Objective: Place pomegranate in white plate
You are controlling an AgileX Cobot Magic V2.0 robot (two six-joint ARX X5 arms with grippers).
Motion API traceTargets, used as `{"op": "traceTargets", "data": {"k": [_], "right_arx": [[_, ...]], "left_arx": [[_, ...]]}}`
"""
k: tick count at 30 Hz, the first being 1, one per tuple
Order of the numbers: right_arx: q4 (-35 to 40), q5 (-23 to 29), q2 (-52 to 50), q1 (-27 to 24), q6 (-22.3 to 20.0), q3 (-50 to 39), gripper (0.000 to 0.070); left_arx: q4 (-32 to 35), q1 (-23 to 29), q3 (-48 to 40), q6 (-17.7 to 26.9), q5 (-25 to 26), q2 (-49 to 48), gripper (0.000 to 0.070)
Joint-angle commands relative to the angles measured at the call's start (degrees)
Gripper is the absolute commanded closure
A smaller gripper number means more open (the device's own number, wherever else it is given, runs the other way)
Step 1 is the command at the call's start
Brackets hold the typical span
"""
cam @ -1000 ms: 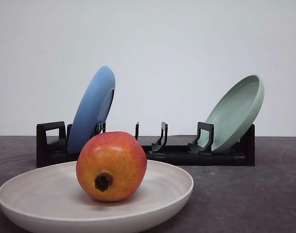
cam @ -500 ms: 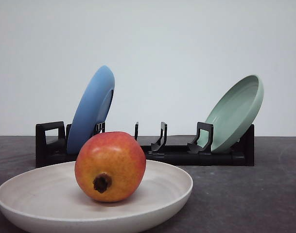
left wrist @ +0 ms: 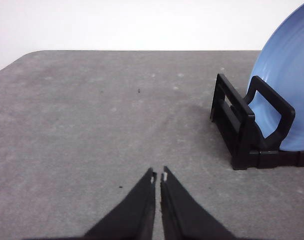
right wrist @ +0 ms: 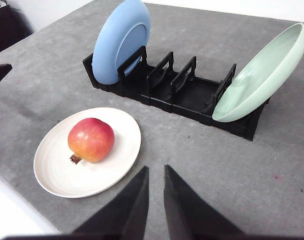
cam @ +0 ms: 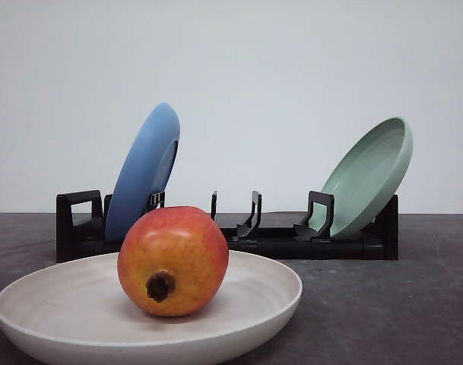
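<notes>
Fingers of the right pincer (right wrist: 155, 172) are seen nearly together, a narrow gap left between the tips, with nothing held; they are raised over bare grey worktop (right wrist: 271, 165). The pomegranate (right wrist: 91, 140) is found apart from this pincer, toward the robot's left, resting inside the white plate (right wrist: 119, 122) with its dark crown end turned toward the plate's near rim. In the front view the pomegranate (cam: 173, 260) is seen sitting on the plate (cam: 269, 285), crown facing the camera. Beyond the plate a black dish rack (right wrist: 161, 90) is laid across the worktop, with a blue plate (right wrist: 121, 40) propped on edge at one end and a pale green plate (right wrist: 261, 75) leaning at the other, the middle slots bare. The left pincer (left wrist: 157, 176) is seen clenched, its tips almost touching and gripping nothing, above bare worktop just beside the rack's blue-plate end, well apart from the fruit.
</notes>
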Motion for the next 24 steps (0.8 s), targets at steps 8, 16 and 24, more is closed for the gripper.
{"op": "traceTargets", "data": {"k": [8,16,24], "right_arx": [[0.8,-1.8,-0.6,-6.4,-1.8,0.3,0.0648],[29.6,-3.6,-7.9,-35.2,-16.0,-17.9,0.0648],[54.5,-3.6,-12.9,-43.2,-16.2,-40.7,0.0648]], "left_arx": [[-0.3,-0.1,-0.6,-0.5,0.1,-0.1,0.0700],[-0.3,-0.1,-0.6,-0.5,0.1,-0.1,0.0700],[-0.3,-0.1,-0.6,-0.5,0.1,-0.1,0.0700]]}}
